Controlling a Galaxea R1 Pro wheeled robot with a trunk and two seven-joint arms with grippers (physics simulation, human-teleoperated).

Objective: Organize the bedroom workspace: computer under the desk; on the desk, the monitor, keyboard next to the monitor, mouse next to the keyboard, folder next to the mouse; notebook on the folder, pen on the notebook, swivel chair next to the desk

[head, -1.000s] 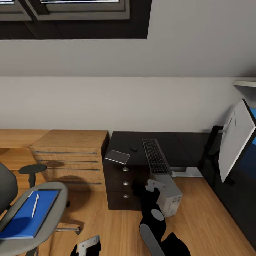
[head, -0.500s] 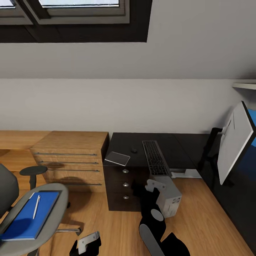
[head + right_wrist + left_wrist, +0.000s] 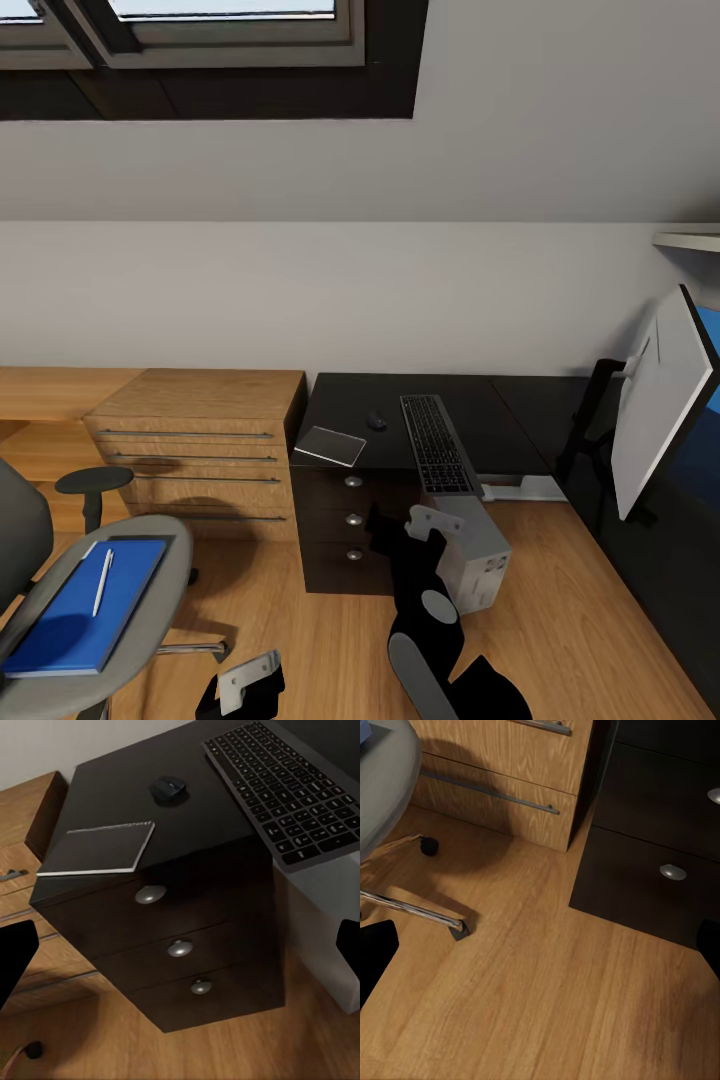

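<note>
Attic bedroom, pale wood floor. Spread apart and empty, right fingers (image 3: 16, 958) facing the drawers of the bench (image 3: 400, 400). Just beyond them on the bench: notebook (image 3: 97, 849), mouse (image 3: 168, 790), keyboard (image 3: 289, 791), its near end overhanging above the computer (image 3: 475, 550). Likewise apart, left fingers (image 3: 375, 952) over bare floor near the chair (image 3: 150, 560). Folder (image 3: 85, 605) with pen (image 3: 102, 580) on the seat, well apart from both. Likely risks: knocking the overhanging keyboard off; pen rolling from a tilted folder. Wooden drawer chest (image 3: 200, 440) crowding the way between chair and bench.

The desk (image 3: 400, 400) carries keyboard (image 3: 437, 443), mouse (image 3: 376, 422), notebook (image 3: 331, 445)
</note>
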